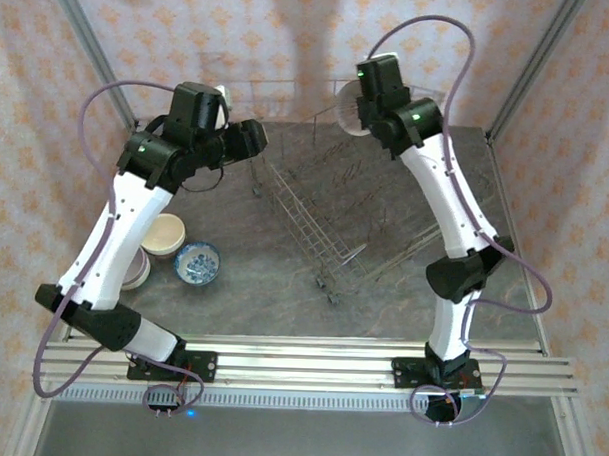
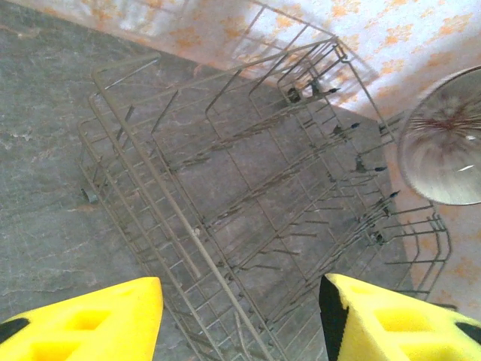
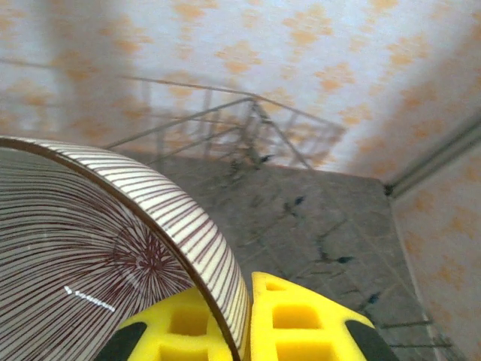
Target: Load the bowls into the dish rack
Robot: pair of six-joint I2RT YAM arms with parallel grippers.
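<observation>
Loading step: right gripper [image 3: 244, 320] clamped on striped bowl [image 3: 113, 248] by the rim, above far side of dish rack [image 1: 330, 204]; left gripper [image 2: 240, 316] half open, empty, over rack. Next: lower bowl between tines; other bowls [image 1: 197, 262] sit near-left.

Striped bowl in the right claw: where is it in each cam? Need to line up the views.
Top external: striped bowl sits upper centre, at the rack's far side.
Left wrist: at the right edge, upper half, past the rack's far corner.
Right wrist: lower left, rim pinched in the right claw.
Shared landmark: the dish rack.
</observation>
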